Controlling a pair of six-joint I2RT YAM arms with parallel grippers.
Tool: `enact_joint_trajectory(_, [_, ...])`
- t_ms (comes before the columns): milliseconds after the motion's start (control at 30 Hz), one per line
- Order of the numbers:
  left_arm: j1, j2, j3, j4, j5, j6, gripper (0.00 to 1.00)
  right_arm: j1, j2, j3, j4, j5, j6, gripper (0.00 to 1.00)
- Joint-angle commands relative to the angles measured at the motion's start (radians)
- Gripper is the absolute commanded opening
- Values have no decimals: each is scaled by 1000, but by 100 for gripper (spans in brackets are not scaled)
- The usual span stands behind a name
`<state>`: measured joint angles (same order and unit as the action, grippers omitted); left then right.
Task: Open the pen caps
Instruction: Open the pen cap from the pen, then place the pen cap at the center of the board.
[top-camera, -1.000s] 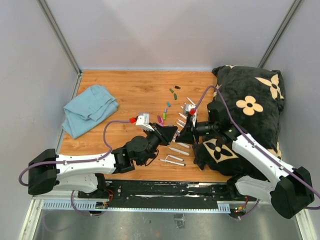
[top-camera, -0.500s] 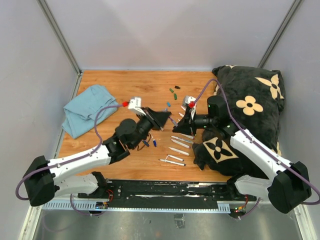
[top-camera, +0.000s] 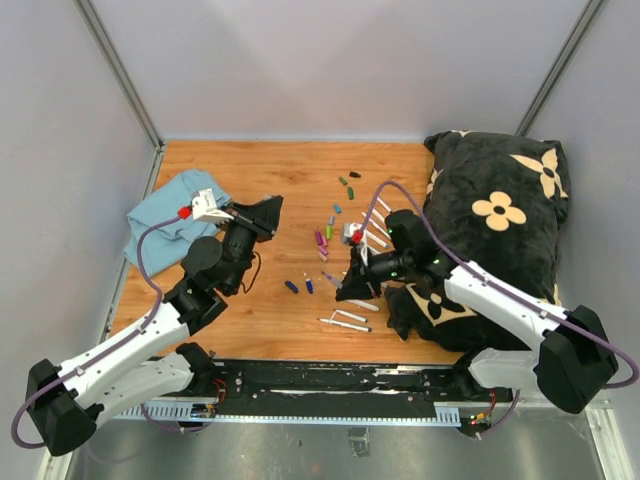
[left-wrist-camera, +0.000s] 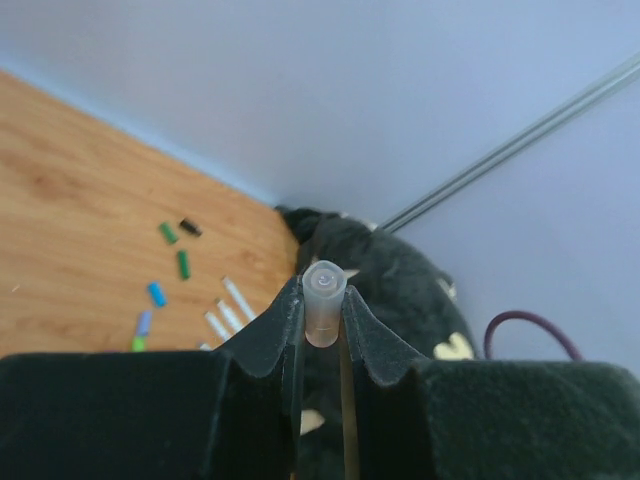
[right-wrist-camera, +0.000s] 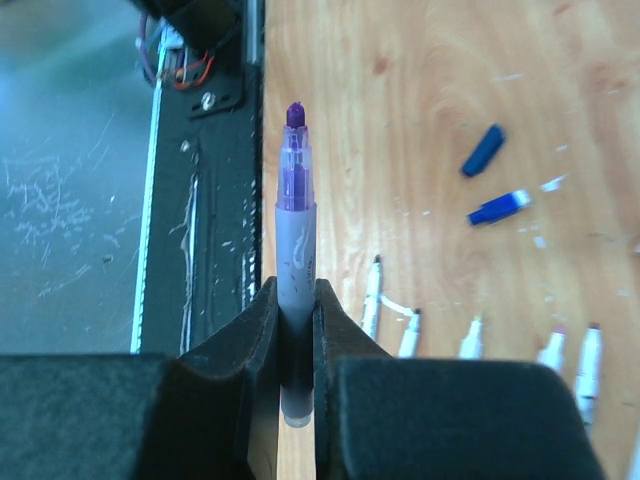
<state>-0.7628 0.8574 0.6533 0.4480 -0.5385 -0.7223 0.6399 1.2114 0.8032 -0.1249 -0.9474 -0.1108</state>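
The left end effector (left-wrist-camera: 322, 312) is pinched on a small pale cap (left-wrist-camera: 324, 285), held upright between its fingertips. The right end effector (right-wrist-camera: 295, 300) is clamped on the barrel of a purple marker (right-wrist-camera: 294, 215), whose bare purple tip points toward the left side of the counter (top-camera: 250, 170).

A second ago the two end effectors met over the middle of the counter. Since then they have drawn well apart: the left one has swung toward the left edge, near the blue cloth (top-camera: 175, 215), and the right one has moved only a little. With the cap in one and the bared marker in the other, this pen looks opened. What seems left is to set both pieces down and take the next capped pen, if any is left.

The top view shows the spacing of the arms, the loose caps (top-camera: 345, 185) scattered toward the far edge, and the black cushion (top-camera: 500, 210) along the right edge, but each grasp is hidden there. Only the wrist views show what is held. The right wrist also shows two blue caps (right-wrist-camera: 484, 150) and several uncapped white markers (right-wrist-camera: 372, 290) lying just beyond its fingers.
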Motion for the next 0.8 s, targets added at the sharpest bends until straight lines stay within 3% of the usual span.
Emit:
enact_joint_trajectory(0, [8, -77, -91, -243, 10, -64, 0, 133, 52, -48, -21, 91, -33, 1])
enact_joint_trajectory(200, [9, -186, -278, -465, 118, -264, 0, 324, 131, -55, -30, 277, -43, 1])
enact_joint_trajectory(367, [8, -230, -403, -538, 165, -442, 0, 447, 226, -27, -70, 451, -56, 1])
enact_joint_trajectory(567, [8, -117, -454, -540, 192, -563, 1, 499, 288, -4, -68, 643, -50, 4])
enact_joint_trajectory(767, [8, -5, -433, -532, 192, -595, 2, 510, 346, 24, -81, 723, -46, 4])
